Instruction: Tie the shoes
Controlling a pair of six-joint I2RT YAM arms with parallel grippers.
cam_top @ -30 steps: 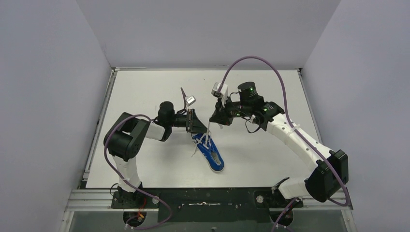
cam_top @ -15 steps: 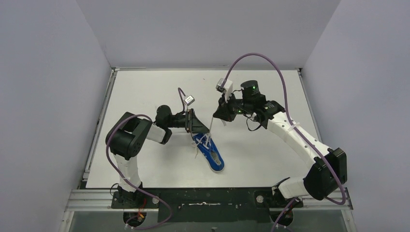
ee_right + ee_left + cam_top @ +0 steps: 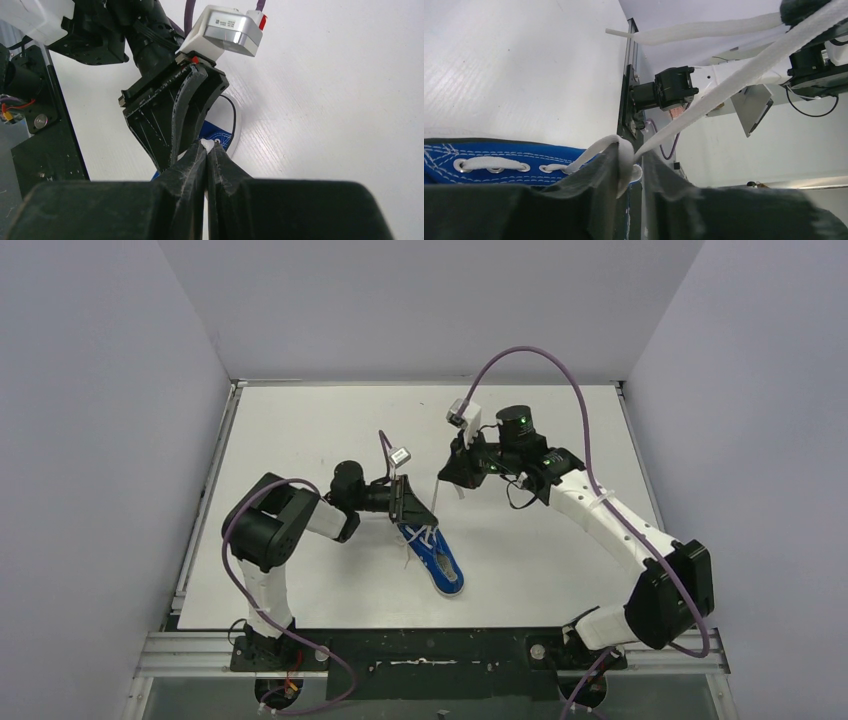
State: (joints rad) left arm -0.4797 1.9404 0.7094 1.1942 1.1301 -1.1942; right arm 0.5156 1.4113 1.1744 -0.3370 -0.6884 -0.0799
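The blue shoe (image 3: 440, 565) lies near the middle of the white worktop (image 3: 300, 440). One end points near and right, and the other points far and left. It has not moved since a second ago.

Just past the far end of the shoe are the left fingers (image 3: 404, 506). A second ago they sat a bit farther back. Now they have slid nearer, closer over the shoe. In the left wrist view, the left fingers (image 3: 589, 192) are squeezed on a white loop of the lace (image 3: 724, 89), right above the blue side of the shoe (image 3: 499, 152) with its lace holes.

From that loop the lace (image 3: 435, 502) runs in a tight, straight line, far and a little right.

At the far end of the line are the right fingers (image 3: 446, 478), up off the worktop. They have gone a little farther back than a second ago. In the right wrist view, the right fingers (image 3: 190, 167) are pressed together, and the white lace (image 3: 206, 144) is pinched between their ends.
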